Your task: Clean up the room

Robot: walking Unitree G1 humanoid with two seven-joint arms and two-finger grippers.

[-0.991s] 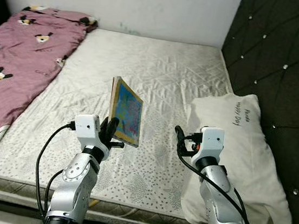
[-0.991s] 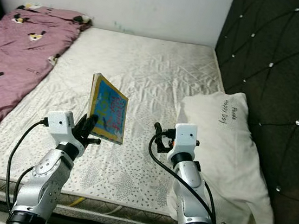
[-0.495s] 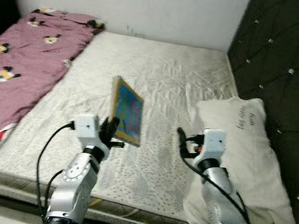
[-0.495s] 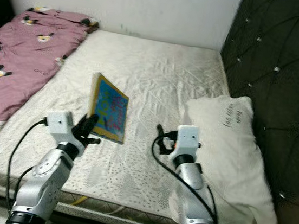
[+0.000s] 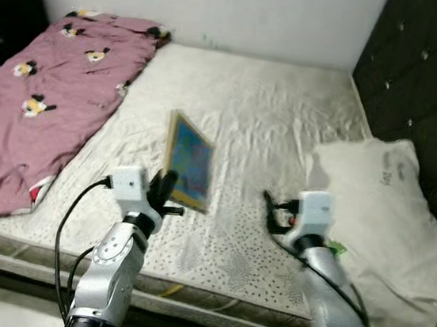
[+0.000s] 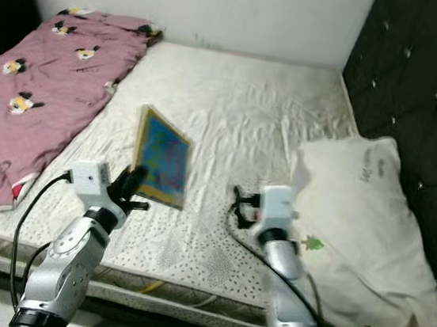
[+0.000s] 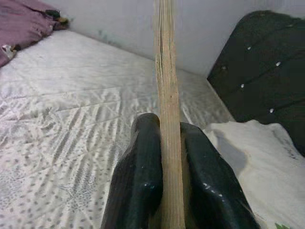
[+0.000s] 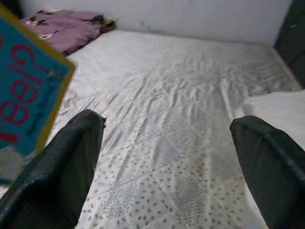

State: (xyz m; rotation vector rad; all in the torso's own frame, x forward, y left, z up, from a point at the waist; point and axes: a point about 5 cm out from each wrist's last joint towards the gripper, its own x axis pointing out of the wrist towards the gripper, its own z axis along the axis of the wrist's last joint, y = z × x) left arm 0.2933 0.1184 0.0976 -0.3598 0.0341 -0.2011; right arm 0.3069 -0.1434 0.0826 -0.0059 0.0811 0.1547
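I've got the book up on edge above the mattress, its lower corner clamped in my left gripper. It's thin, with a blue cover, yellow border and red lettering, the cover facing my right side. From my left wrist I see its pale page edge pinched between both fingers.

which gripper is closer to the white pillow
Right. The right gripper, open, hovers over the mattress just beside the pillow. The left gripper is farther off, clamped on the upright book.
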